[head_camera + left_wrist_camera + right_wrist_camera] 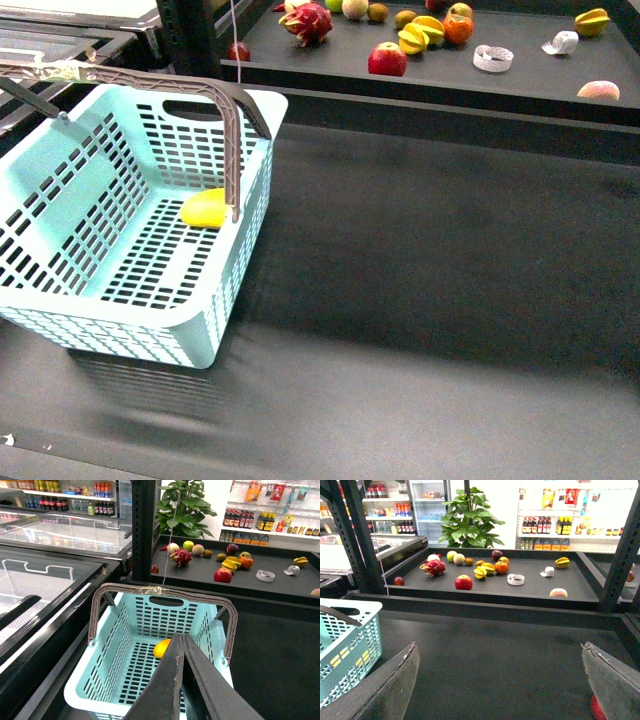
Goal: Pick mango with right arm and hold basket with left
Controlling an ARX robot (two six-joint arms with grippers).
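The turquoise basket [60, 190] stands on the dark table at the left, one grey-brown handle [232, 150] swung up over it. The yellow-orange mango [205, 209] lies on its slotted floor near the right wall, also seen in the left wrist view as the mango [161, 648]. My left gripper [181, 638] is shut with nothing between its fingers, hanging short of the basket [107, 665] on its near side. My right gripper [499, 645] is open over bare table, with the basket's corner [350, 640] off to one side. Neither arm shows in the front view.
A raised black shelf [520, 85] behind the table carries a red apple [387, 60], a dragon fruit [308, 22], star fruits [592, 20] and a tape roll [492, 57]. A glass-topped freezer [45, 575] and a black post [142, 530] stand beside the basket.
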